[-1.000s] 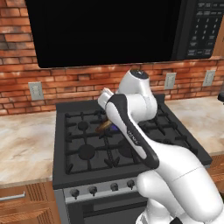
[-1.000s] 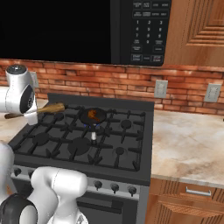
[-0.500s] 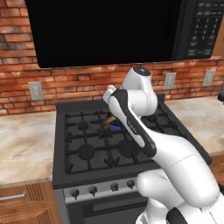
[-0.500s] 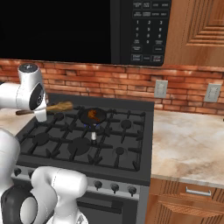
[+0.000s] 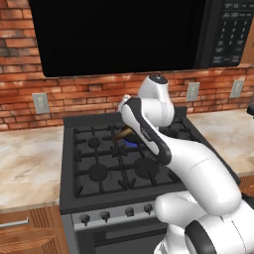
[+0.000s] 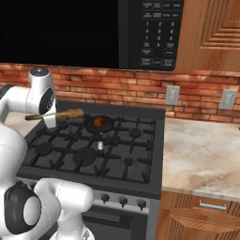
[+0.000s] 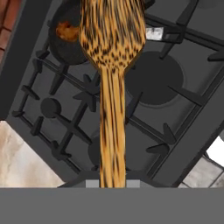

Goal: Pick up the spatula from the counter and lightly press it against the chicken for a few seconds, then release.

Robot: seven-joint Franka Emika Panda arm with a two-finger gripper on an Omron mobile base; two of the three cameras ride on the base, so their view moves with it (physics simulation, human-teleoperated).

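1. Gripping the spatula (image 7: 112,87) by the middle of its wooden handle, the jaws were clamped on it. The handle rose straight from between them in the hand view, and nothing else carried it above the stove (image 6: 126,157).
2. The spatula lay roughly level with its blade leading. I judged that such a mid-handle grip left the whole blade free to reach ahead of the hand, as the pressing would need.
3. The blade hung above the burners, its tip just beside the rim of the dark pan (image 6: 89,125), higher than it and apart from it.
4. The chicken (image 7: 68,31), a small orange-brown piece, sat in that pan and the blade had not yet touched it. In the hand view it lay to one side of the blade rather than under it, so the blade probably had to shift across and then come down gently.
5. The pan's pale handle (image 6: 100,145) pointed toward the stove's front, seemingly clear of the spatula's likely path.
6. The bench (image 6: 201,150) flanked the stove. The pickup looked done and the pressing not begun.
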